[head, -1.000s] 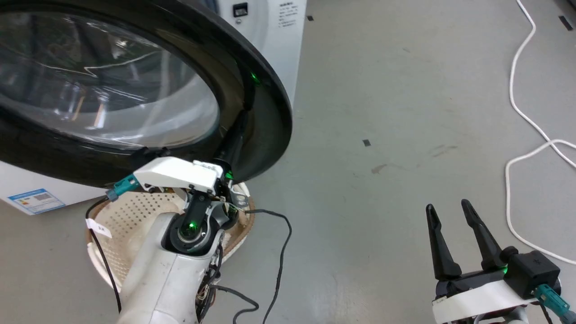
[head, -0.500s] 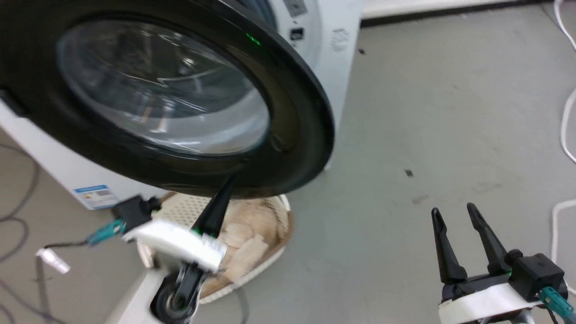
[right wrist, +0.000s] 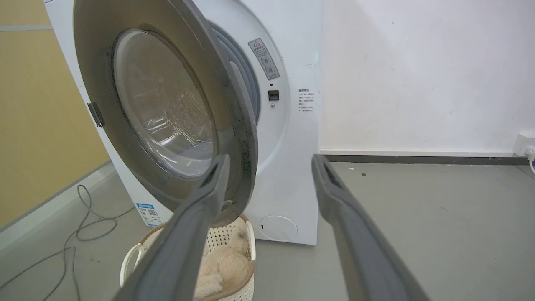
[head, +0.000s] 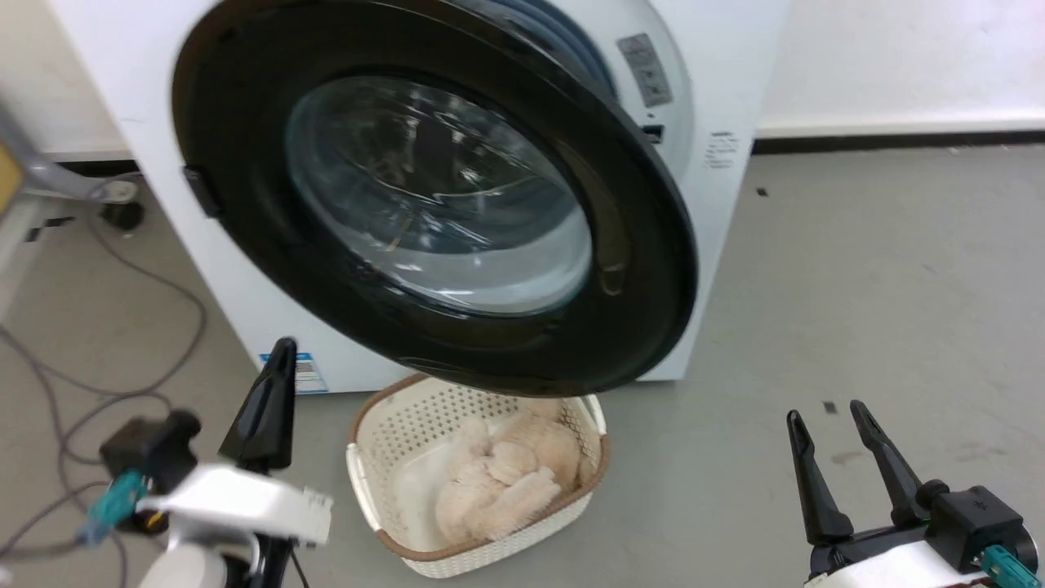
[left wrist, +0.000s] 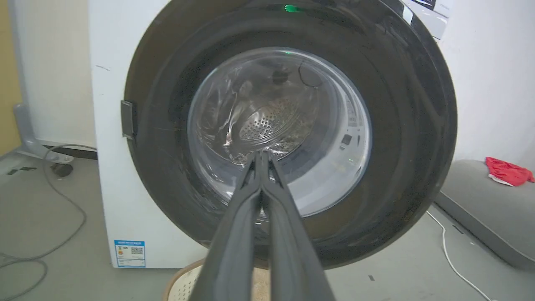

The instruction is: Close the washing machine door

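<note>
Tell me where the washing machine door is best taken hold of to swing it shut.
Probably the free right edge of the washing machine door, farthest from the hinge on its left, where it stands off the washing machine. Come from the front: the broad, smooth rim suits pressing rather than pinching.

The left gripper carries two long, tapered black fingers on a white housing; a black camera block bears a teal connector (blurred); the right gripper matches, with a white band and a teal plug.
</note>
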Controlling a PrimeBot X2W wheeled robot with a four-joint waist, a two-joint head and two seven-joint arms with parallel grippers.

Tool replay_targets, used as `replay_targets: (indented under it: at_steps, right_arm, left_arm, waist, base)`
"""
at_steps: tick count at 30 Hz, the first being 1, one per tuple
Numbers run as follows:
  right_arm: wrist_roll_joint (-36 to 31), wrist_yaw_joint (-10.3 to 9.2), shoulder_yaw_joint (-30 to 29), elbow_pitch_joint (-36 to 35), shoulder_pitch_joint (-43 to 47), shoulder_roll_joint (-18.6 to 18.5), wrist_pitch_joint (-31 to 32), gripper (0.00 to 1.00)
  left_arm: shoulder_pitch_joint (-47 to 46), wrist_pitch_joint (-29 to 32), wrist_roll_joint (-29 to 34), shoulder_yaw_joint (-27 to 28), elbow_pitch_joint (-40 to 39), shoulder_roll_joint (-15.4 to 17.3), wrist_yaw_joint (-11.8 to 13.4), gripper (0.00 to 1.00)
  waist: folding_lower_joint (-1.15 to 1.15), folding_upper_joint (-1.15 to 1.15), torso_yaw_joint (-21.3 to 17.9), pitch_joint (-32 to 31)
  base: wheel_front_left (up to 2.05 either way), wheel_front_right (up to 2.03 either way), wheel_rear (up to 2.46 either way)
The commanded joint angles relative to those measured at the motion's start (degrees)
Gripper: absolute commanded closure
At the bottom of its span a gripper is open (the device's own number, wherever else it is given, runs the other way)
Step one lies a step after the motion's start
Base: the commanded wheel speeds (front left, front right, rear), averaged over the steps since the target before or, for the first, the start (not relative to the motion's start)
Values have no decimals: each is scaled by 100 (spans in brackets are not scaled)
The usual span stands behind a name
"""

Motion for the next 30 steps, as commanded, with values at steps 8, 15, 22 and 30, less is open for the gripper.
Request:
replay_targets:
  at_steps: [8,15,22,30]
  right_arm:
    - [-54,3,-34,-97,133,-2,-26,0]
    - [-63,3,-58,-109,198,16,-26,0]
    - [-63,3,-49,-87,202,40,-26,0]
    - [36,3,25,-38,219,-15,-26,100]
  left_arm:
    - [1035,-28,1334,808,-823,-692,-4,100]
    - [1348,-29,2071,755,-656,-950,-235,0]
    - [1417,-29,2459,809,-535,-1242,-290,0]
    - [1410,-29,2771,848,-531,-1432,-380,0]
  waist:
    - [0,0,294,-106]
    - [0,0,398,-88]
    - [0,0,452,-74]
    - [0,0,620,-33]
  base:
    - [0,0,0]
    - [0,0,0]
    - [0,0,0]
    - [0,0,0]
